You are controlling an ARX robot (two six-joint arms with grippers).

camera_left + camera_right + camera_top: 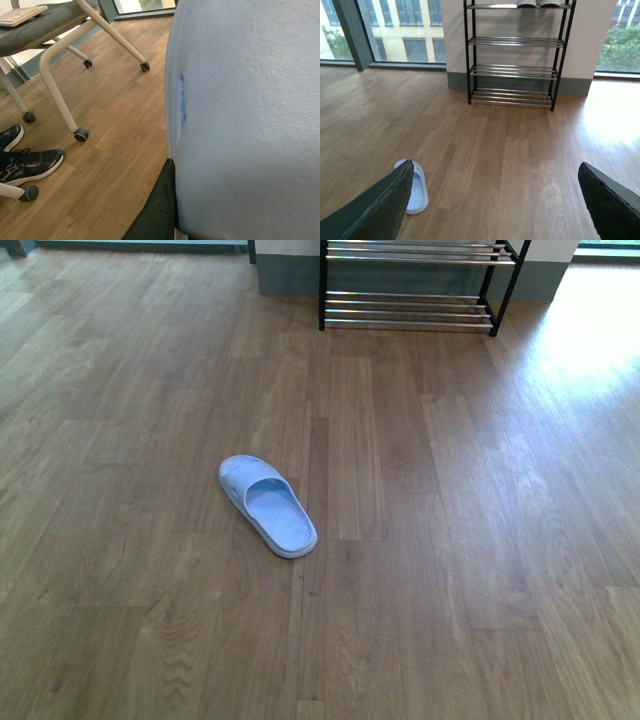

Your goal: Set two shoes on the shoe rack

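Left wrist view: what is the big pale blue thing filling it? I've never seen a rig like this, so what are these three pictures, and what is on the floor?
This is a robot with two arms, each ending in a two-fingered gripper. The front view looks out from its body: one pale blue slipper lies on the wooden floor, and a shoe rack stands further off by the wall. The other two cameras sit on the wrists. The blue surface is a second slipper, seen very close and apparently held by the left gripper, of which one dark finger shows. The right wrist view shows the right gripper open and empty, facing the rack.
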